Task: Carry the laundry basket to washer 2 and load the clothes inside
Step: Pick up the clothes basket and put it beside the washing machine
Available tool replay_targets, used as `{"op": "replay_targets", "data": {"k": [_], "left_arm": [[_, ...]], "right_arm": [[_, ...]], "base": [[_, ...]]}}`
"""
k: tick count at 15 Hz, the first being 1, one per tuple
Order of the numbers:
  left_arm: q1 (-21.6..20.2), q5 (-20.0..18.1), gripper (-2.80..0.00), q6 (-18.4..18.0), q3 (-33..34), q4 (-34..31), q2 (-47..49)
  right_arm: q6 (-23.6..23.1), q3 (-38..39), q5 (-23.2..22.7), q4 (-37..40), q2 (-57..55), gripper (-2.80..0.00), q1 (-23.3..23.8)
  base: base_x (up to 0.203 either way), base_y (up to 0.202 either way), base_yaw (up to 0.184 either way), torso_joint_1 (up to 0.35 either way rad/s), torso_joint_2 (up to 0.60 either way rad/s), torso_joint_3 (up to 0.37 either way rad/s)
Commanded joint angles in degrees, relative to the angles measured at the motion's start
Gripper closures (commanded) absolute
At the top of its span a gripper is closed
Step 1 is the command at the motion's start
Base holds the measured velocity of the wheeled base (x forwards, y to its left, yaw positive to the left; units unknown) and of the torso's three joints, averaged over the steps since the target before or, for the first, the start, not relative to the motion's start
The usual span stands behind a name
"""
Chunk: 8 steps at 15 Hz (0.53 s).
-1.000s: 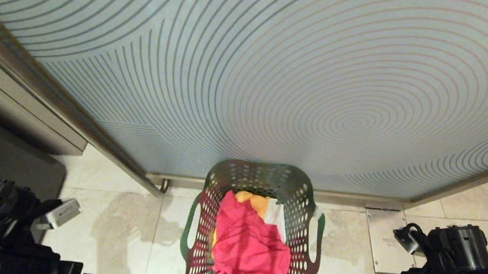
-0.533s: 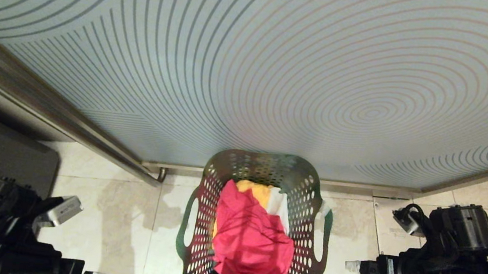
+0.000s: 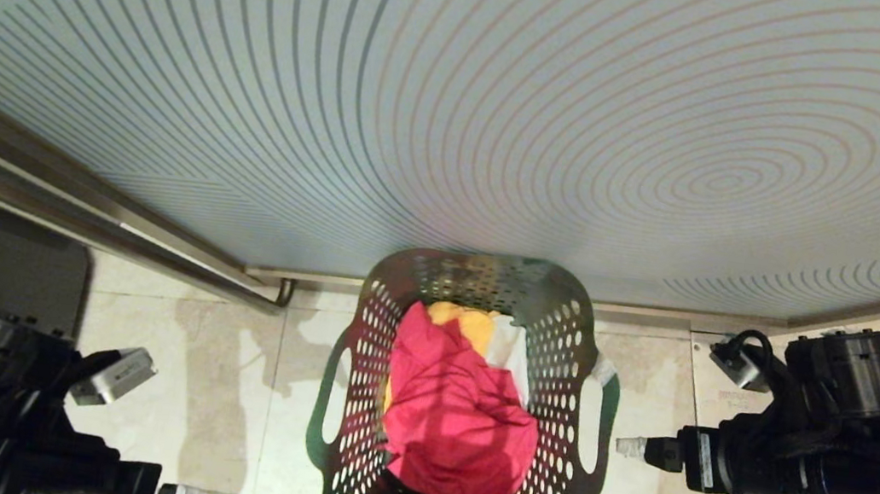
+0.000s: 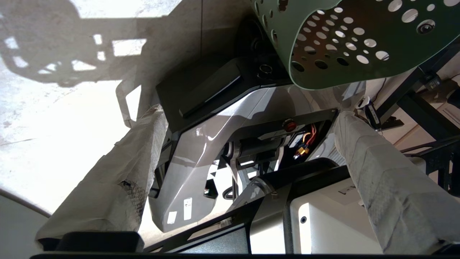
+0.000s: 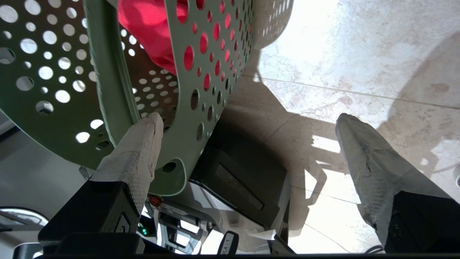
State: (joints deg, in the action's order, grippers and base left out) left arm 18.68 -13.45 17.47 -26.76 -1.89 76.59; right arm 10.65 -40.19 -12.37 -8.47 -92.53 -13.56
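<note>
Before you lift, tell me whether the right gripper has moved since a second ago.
Yes: the right gripper moved left toward the basket; the floor gap between them is nearly gone.

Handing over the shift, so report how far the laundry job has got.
Done: nothing visibly finished. The clothes lie in the green laundry basket, which stands on the tiled floor before a patterned panel. In hand: the open left tool and right tool flank it, not gripping. Left: lift, carry, load; a washer partly shows.
</note>
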Motion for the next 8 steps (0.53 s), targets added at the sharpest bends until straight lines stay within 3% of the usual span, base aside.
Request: {"op": "replay_targets", "data": {"k": [1,6,8], "left_arm": [[0.36,-0.04,-2.80,0.10,-0.20,0.04,-0.91],[1.77,0.62,-2.80,0.02,-2.54,-0.51,-5.13],[4.03,0.44,-2.80,0.68,-2.06,-0.57,-6.80]], "right_arm": [[0.07,-1.26,-0.11,0.70,0.62,-2.80,-0.10],[0.56,-9.72,-0.28,12.53,3.54,-2.80,-2.62],[0.74,-10.08,-0.28,12.63,2.98,-2.80,-3.37]], "base": [[0.000,0.000,0.000,0.003,0.00,-0.080],[0.000,0.000,0.000,0.001,0.00,-0.007],[0.000,0.000,0.000,0.000,0.00,0.000]]}}
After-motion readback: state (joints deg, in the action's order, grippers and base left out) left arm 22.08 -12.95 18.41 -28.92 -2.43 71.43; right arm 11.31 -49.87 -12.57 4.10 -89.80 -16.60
